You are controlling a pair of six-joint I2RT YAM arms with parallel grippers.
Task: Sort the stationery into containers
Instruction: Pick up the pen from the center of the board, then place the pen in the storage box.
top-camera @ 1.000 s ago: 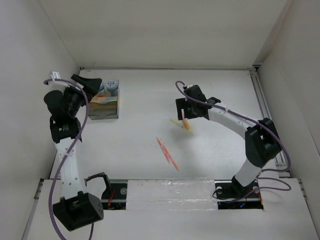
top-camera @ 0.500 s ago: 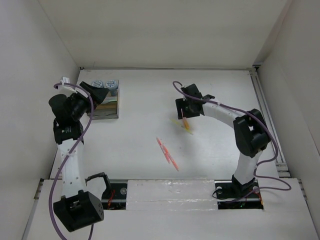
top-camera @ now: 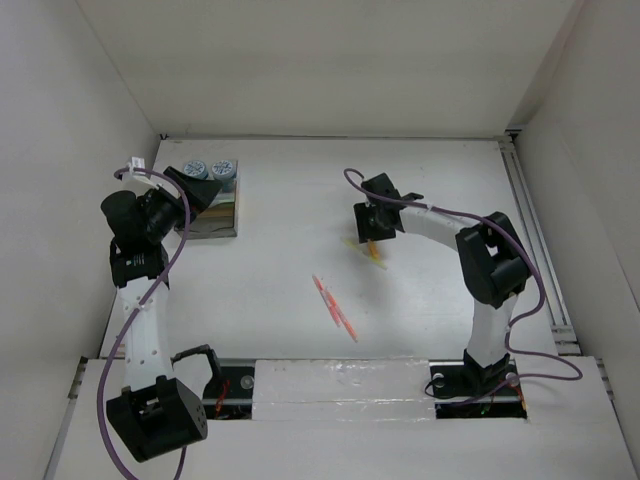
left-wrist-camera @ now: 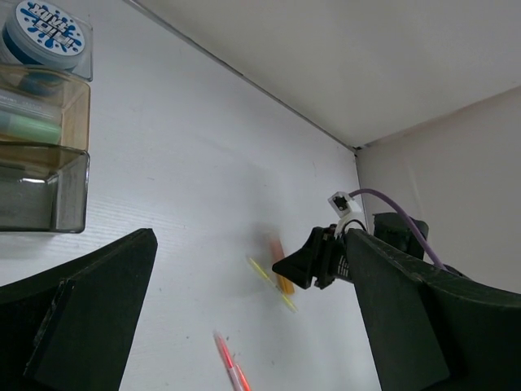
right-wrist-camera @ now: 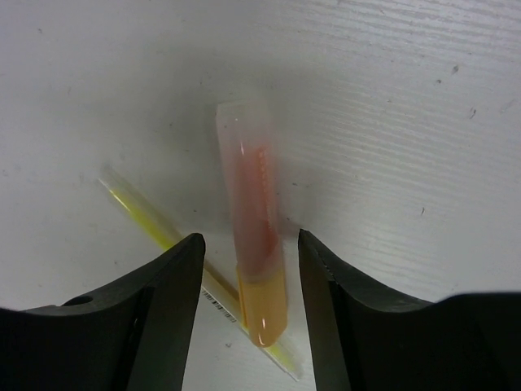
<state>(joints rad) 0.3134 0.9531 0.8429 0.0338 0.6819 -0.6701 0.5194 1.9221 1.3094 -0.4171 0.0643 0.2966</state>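
The right gripper is down at the table, right of centre. Its jaws are apart and stand on either side of the orange highlighter with a gap on each side, gripping nothing. The highlighter looks blurred in the right wrist view. It lies flat on the table, and its orange end rests over a thin yellow pen that runs slantwise beneath it. In the top view the two make a small cross just beneath the gripper.

Two pink-red pens lie side by side near the middle of the table, towards the near edge and well apart from both grippers.

The tray sits at the far left of the table. Two blue-and-white cylinders stand touching each other at its far end – whether they are inside a compartment or just behind the tray, I cannot tell. In the left wrist view a light green pen lies in one of the tray's compartments.

The left gripper hangs over the tray's left side with its jaws spread wide and nothing between them. Its camera looks across the table towards the right arm and the highlighter.
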